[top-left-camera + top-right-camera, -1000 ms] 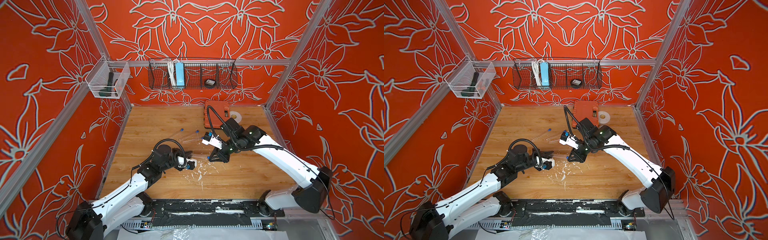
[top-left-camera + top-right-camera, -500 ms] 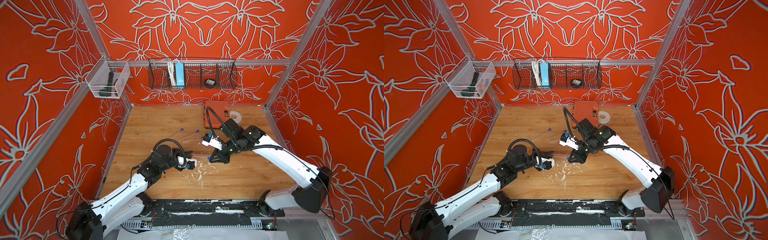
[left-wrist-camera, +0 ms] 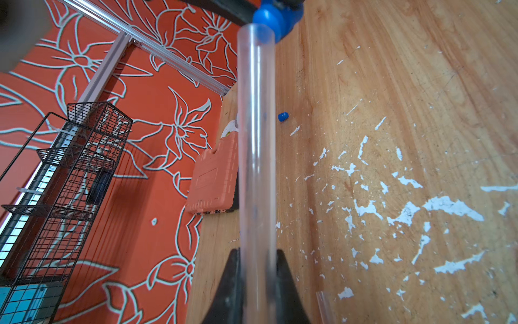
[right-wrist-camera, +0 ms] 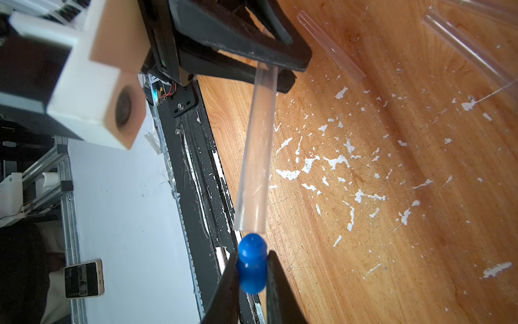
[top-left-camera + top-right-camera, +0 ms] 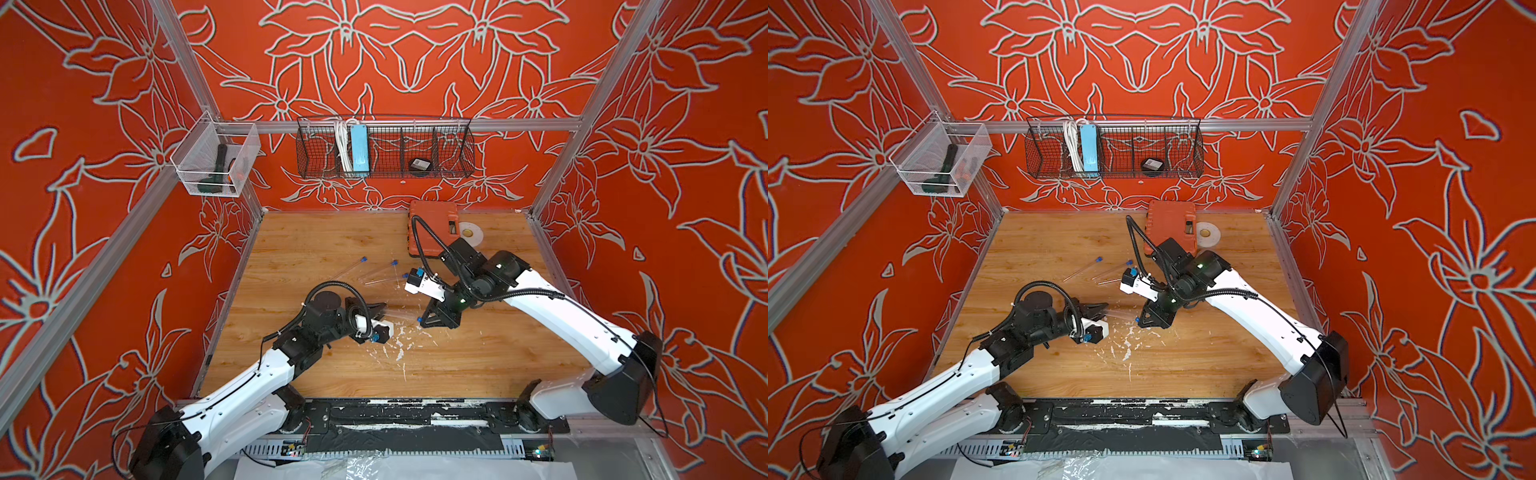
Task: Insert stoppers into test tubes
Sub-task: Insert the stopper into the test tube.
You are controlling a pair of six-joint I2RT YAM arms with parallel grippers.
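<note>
Stopper, bright blue and plug-shaped point(image 4: 251, 269), is pinched at its waist in my right gripper point(image 4: 252, 256), clenched tight on it. The slim clear test tube point(image 3: 256, 140) it belongs in is clamped by one end in my left gripper point(image 3: 258, 254) and held out over the wooden worktop point(image 5: 311, 241). Compared with a second ago almost nothing has shifted: in both top views my arms keep the same poses, with the stopper's rounded nose right at the tube's open mouth. I cannot tell whether they touch, but the plug is clearly not inside. I judge this a pause for alignment, since from my left wrist the stopper looks slightly off the tube's axis, so a small correction should come before the push. Three capped tubes point(image 5: 380, 270) lie farther back on the worktop. One bare tube point(image 4: 330, 45) and a loose blue stopper point(image 3: 283, 116) remain.
</note>
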